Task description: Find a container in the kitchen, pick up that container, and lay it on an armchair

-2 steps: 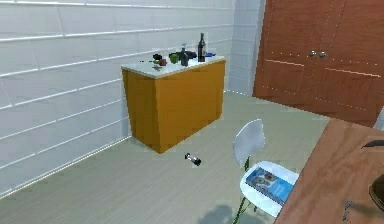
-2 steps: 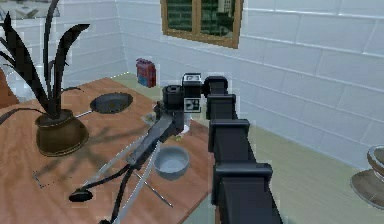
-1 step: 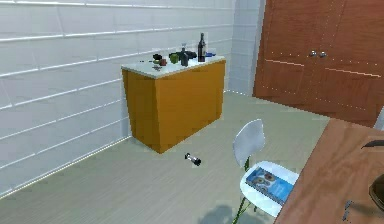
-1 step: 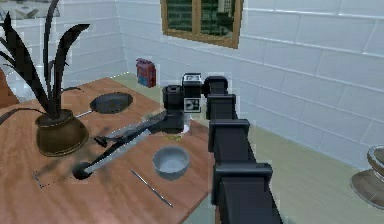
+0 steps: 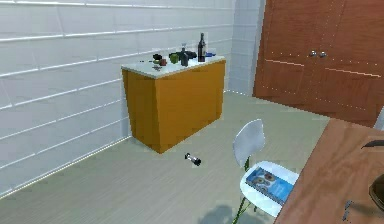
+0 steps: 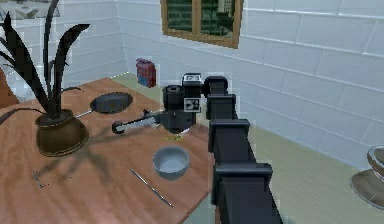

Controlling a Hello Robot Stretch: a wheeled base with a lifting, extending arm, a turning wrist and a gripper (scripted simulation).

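The container is a small grey-blue bowl point(image 6: 171, 162). It stands upright, mouth up, on the wooden table point(image 6: 95, 195), near that table's edge at the arm side view's right.

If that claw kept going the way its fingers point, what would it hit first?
Probably the plant's brown pot: the gripper points toward the arm side view's left across the wooden table, and the pot stands next in line. Depth is unclear, though.

Kitchen, counter point(image 5: 185, 105) w/ bottle point(image 5: 201, 47), wood table point(image 6: 110, 195)
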